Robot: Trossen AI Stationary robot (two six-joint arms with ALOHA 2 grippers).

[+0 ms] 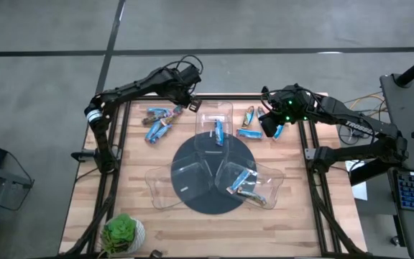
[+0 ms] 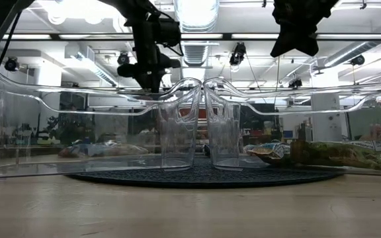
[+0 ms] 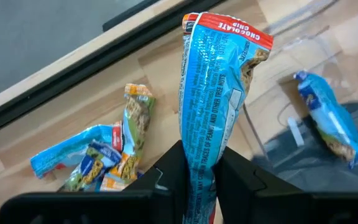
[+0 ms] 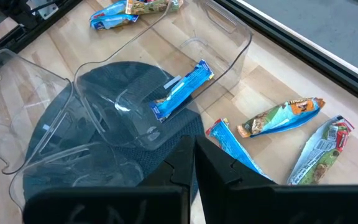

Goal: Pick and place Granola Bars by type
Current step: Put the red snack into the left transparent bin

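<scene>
1. The left tool [image 3: 199, 180] grips a blue chocolate-chip bar [image 3: 213, 106] by one end, so the wrapper stands out clear of the fingers; in the high view the tool [image 1: 190, 106] hangs over the far left of the bench [image 1: 293, 208], just beside the far tray [image 1: 225, 115].

2. The lifted position suggests a carry in progress: the bar looks bound for the near left tray, while one blue bar [image 1: 219, 132] of like colour already lies in the far tray.

3. Behind the left tool, a loose pile of bars [image 1: 158, 122] waits on the wood at far left, blue wrappers mixed with tan ones, not yet sorted.

4. The right tool [image 1: 270, 124] has its fingers closed on nothing and hovers above the far right of the bench, over a few unsorted bars [image 4: 281, 118] lying on the wood just beside the far tray.

5. Three clear trays fan out from a dark round mat [image 1: 207, 198] at the middle of the bench, one per type by the look of it. The near right tray [image 1: 273, 180] holds a couple of bars [image 1: 243, 183], blue and tan; the near left tray [image 1: 157, 188] appears to hold none.

6. A small potted plant [image 1: 123, 232] sits at the near left corner, well apart from the work.
</scene>
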